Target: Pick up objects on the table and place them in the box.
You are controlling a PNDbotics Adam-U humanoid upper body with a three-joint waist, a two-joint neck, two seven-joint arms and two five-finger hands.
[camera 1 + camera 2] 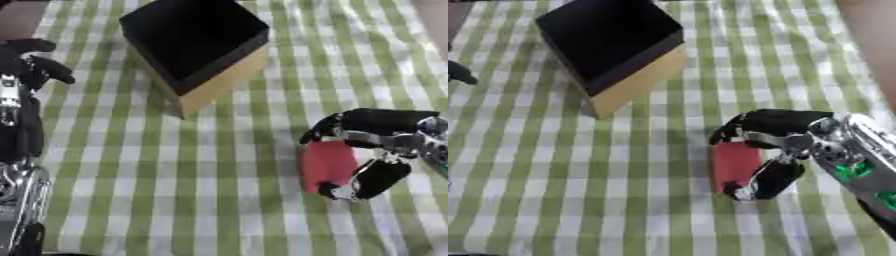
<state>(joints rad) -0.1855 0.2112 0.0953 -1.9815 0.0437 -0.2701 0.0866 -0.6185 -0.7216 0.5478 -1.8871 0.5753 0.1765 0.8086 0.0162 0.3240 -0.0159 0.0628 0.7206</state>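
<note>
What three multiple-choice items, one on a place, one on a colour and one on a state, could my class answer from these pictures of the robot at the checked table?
1. Where does the box stand relative to the right hand?
A. Farther from the robot and to its left
B. Nearer the robot and to its right
C. Directly under it

2. What colour is the object in the right hand?
A. Blue
B. Red
C. Yellow

3. What is the right hand doing?
A. Lying flat and open
B. Curled round the red object
C. Reaching inside the box

Answers:
1 A: the box sits up the tablecloth, leftward.
2 B: it shows plainly red.
3 B: fingers and thumb bracket it.
</note>
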